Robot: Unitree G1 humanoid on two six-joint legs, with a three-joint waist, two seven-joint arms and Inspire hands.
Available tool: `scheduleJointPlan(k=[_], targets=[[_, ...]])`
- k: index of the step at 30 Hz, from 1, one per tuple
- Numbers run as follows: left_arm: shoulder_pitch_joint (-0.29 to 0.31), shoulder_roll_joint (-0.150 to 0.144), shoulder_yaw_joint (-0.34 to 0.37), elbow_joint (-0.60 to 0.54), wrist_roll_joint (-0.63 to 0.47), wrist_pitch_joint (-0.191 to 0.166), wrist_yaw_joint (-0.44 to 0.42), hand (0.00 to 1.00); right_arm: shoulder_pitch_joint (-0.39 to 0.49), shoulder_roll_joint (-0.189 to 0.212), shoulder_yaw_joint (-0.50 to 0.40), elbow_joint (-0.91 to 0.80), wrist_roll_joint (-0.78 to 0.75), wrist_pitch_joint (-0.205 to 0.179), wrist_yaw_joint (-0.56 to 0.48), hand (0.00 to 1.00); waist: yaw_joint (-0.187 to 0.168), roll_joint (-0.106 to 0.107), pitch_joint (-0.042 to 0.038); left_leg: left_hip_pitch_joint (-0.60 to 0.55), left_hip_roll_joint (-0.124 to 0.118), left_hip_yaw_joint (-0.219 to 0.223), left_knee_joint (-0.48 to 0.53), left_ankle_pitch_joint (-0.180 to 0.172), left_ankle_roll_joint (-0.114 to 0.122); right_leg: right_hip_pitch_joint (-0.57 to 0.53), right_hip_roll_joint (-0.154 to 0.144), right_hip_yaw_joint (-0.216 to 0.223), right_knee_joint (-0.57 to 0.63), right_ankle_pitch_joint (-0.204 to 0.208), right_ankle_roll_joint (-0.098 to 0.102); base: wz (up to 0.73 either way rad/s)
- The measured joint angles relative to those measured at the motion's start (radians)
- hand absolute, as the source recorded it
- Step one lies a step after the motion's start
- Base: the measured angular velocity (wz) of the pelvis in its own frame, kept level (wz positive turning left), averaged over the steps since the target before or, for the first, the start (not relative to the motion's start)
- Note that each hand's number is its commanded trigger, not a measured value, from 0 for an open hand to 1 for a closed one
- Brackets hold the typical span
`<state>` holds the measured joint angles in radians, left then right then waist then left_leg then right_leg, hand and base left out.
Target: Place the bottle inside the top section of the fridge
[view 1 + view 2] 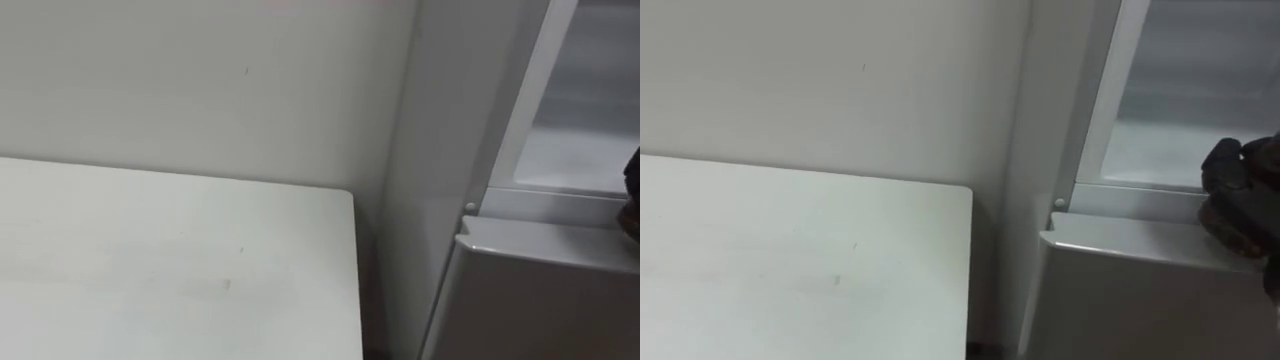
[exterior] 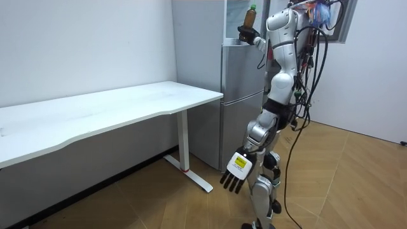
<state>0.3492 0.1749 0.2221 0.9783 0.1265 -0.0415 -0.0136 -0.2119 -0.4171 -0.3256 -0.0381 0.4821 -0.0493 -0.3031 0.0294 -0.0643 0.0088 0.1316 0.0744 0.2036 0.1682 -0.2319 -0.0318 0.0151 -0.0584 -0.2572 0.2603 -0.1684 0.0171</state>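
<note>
I stand facing the silver fridge point(image 2: 238, 89), whose upper compartment point(image 1: 1185, 110) is open. The bottle point(image 2: 250, 15), with amber liquid, a green cap and a yellow label, is upright at the mouth of that compartment, just above the lower door's top edge point(image 1: 1130, 245). My right hand point(image 2: 247, 33) is raised and curled round the bottle's lower part. In the eye views that dark right hand point(image 1: 1240, 195) shows at the right edge, over the compartment's sill. My left hand point(image 2: 236, 172) hangs by my thigh with relaxed fingers, holding nothing.
A long white table point(image 2: 127, 105) stands against the wall to the left of the fridge; its corner point(image 1: 340, 200) comes close to the fridge's side. Wooden floor point(image 2: 343, 184) lies open behind me.
</note>
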Motion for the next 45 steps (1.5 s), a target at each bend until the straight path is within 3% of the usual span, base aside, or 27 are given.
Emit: scheduleJointPlan(k=[5,9,14,19,21,26,30,34,38,41,45], targets=[[0.007,0.002,0.028,-0.035,0.0,0.003,0.0,0.0,-0.091,-0.079,0.001,0.075,0.001,0.009,-0.005,1.0,0.004,-0.024,-0.0006,0.0,0.0,0.0,0.002,0.0,0.0,0.001,0.0,-0.001,-0.002,0.0,0.0,0.0],[0.014,0.003,0.029,-0.056,0.0,0.021,0.0,0.0,-0.129,-0.108,0.002,0.146,0.004,0.019,0.0,1.0,0.008,-0.053,-0.0126,-0.001,0.0,-0.015,0.008,0.0,0.0,0.008,-0.002,-0.01,-0.005,0.0,0.0,0.04],[0.012,0.003,0.028,-0.057,-0.005,0.042,0.0,0.0,-0.172,-0.111,0.025,0.193,0.039,0.032,0.016,1.0,0.003,-0.053,-0.0101,-0.005,0.001,-0.024,0.02,0.0,0.0,0.01,-0.004,-0.02,-0.003,0.0,0.0,0.06],[0.018,0.004,0.031,-0.057,-0.003,0.068,0.0,0.0,-0.26,-0.114,0.052,0.273,0.053,0.08,0.022,1.0,0.005,-0.046,-0.0074,-0.029,-0.003,-0.029,0.021,0.0,0.0,-0.019,-0.012,-0.029,0.021,-0.006,-0.006,0.02],[0.021,0.004,0.036,-0.081,-0.001,0.073,0.0,0.0,-0.303,-0.159,0.07,0.321,0.054,0.095,0.022,1.0,0.01,-0.051,-0.0073,-0.046,-0.003,-0.042,0.03,0.001,-0.002,-0.029,-0.012,-0.035,0.022,-0.005,-0.007,0.11],[0.021,0.004,0.051,-0.1,-0.007,0.073,0.0,0.0,-0.384,-0.227,0.111,0.473,0.059,0.095,0.039,1.0,0.034,-0.068,-0.0081,-0.048,0.0,-0.056,0.038,0.003,-0.004,-0.02,-0.01,-0.05,0.017,-0.006,-0.008,0.09],[0.03,0.009,0.051,-0.099,-0.018,0.081,0.001,0.0,-0.389,-0.232,0.117,0.555,0.086,0.107,0.072,1.0,0.059,-0.087,-0.0085,-0.049,0.001,-0.072,0.043,0.003,-0.004,-0.004,-0.011,-0.07,0.002,-0.006,-0.008,0.11],[0.047,0.021,0.051,-0.094,-0.058,0.086,0.002,0.0,-0.389,-0.255,0.152,0.577,0.111,0.109,0.076,1.0,0.077,-0.083,-0.0072,-0.049,0.003,-0.075,0.045,0.003,-0.004,0.006,-0.009,-0.076,-0.005,-0.006,-0.008,0.06],[0.081,0.025,0.052,-0.095,-0.058,0.085,0.001,0.0,-0.39,-0.274,0.157,0.587,0.09,0.108,0.076,1.0,0.085,-0.064,0.0,-0.047,0.001,-0.088,0.041,0.002,-0.005,0.018,-0.011,-0.09,-0.008,-0.006,-0.008,0.1],[0.114,0.03,0.055,-0.094,-0.058,0.086,0.0,0.0,-0.39,-0.278,0.157,0.589,0.085,0.108,0.075,1.0,0.086,-0.047,-0.01,-0.046,0.001,-0.099,0.037,0.002,-0.006,0.024,-0.011,-0.102,-0.01,-0.006,-0.008,0.11],[0.133,0.03,0.056,-0.094,-0.058,0.085,0.0,0.0,-0.39,-0.28,0.158,0.59,0.07,0.102,0.069,1.0,0.102,-0.026,-0.0115,-0.035,0.0,-0.109,0.03,0.003,-0.008,0.041,-0.01,-0.112,-0.015,-0.006,-0.008,0.07]])
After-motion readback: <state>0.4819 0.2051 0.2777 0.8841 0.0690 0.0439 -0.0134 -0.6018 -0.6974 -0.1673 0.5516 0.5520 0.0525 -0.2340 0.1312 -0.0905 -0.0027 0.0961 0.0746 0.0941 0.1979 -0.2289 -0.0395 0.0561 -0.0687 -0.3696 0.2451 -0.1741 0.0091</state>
